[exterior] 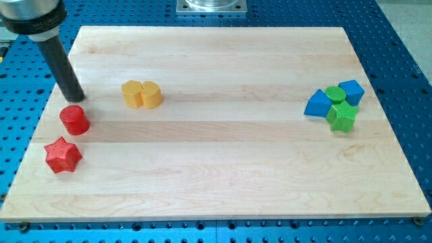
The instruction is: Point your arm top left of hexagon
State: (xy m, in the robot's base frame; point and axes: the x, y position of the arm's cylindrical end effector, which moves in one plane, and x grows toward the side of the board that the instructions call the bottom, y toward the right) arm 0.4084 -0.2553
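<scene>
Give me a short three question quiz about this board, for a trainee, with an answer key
1. True or false: my tip sits just above the red cylinder, toward the view's top.
2. Which block lies nearest the view's bottom left? A red star; B yellow heart; C green star.
3. How many blocks make up the cluster at the view's right?

Key: 1 true. 2 A. 3 four: blue triangle, green cylinder, blue block, green star.
</scene>
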